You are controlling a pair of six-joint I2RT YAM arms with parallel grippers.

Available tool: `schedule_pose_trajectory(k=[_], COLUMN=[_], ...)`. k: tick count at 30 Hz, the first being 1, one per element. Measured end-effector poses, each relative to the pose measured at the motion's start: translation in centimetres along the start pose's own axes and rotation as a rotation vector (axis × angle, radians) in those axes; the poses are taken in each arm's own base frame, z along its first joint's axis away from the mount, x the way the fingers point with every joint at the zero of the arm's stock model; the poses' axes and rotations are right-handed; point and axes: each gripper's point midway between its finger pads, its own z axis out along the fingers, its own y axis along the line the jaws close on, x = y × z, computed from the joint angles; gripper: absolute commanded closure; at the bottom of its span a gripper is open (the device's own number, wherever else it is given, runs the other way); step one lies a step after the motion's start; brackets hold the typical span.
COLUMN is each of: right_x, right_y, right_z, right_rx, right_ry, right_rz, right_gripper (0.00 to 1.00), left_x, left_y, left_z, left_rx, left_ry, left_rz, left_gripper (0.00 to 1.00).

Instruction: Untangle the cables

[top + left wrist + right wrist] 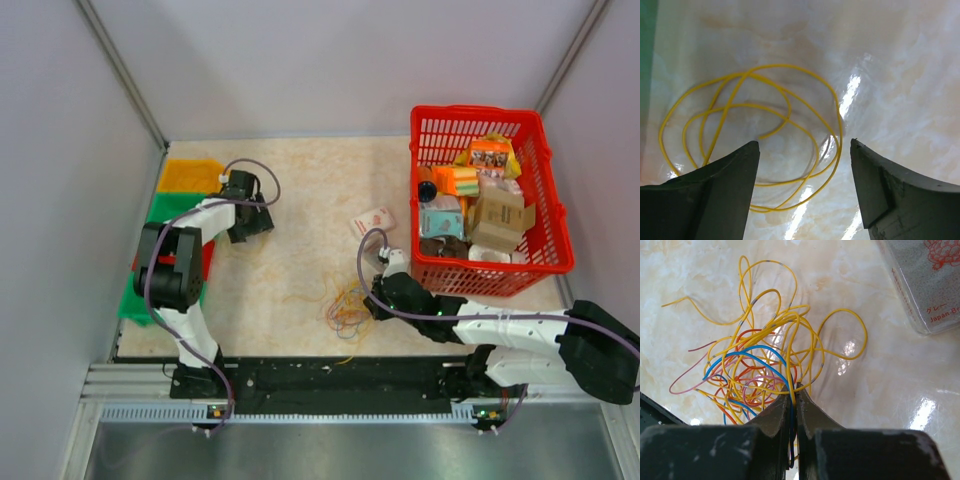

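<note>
- Left gripper (pixel 805 145): jaws spread wide, gripping nothing. A lone coiled yellow cable (pixel 775 65) lies loose on the marbled tabletop (pixel 900 75), just ahead of its fingers and partly between them.
- Right gripper (pixel 795 390): jaws pinched together on blue and yellow strands at the near edge of the tangle of cables (pixel 760 370), which spreads ahead of it.

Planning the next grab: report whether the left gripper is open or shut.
Open: the left gripper has its fingers wide apart above the loose yellow cable.
</note>
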Motion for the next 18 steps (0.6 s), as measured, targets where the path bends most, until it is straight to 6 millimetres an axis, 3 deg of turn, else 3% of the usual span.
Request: schedule_pose_trajectory(k=[7,10,11,12,16,18], right_x=[0.0,0.0,0.0,0.0,0.0,0.1], right_y=[0.0,0.0,0.0,0.0,0.0,-0.1], right_z=[0.0,0.0,0.0,0.0,0.0,0.0], right_rx=[-0.001,-0.001,-0.002,-0.002,-0.003,-0.006], right_ry=[0.0,0.0,0.0,0.0,-0.001,-0.004], right_rz=[0.0,0.0,0.0,0.0,0.001,0.002], right_gripper=[1.0,1.0,1.0,1.0,1.0,1.0], left_x=[-0.3,-0.1,0.0,0.1,0.4,0.6], left_y=[-0.3,-0.3,-0.3,-0.3,0.0,0.5], left_z=[1.0,0.9,0.9,0.8,0.4,-0.8], left_rx=[-0.1,-0.15,-0.163,-0.172,-0.19,-0.188], left_ry=[0.011,0.006,0.003,0.001,-0.014,-0.027], left_rz=[0.055,0.076,0.084,0.085,0.098,0.103], left_gripper=[0.54,0.76,0.95,1.0,1.0,1.0])
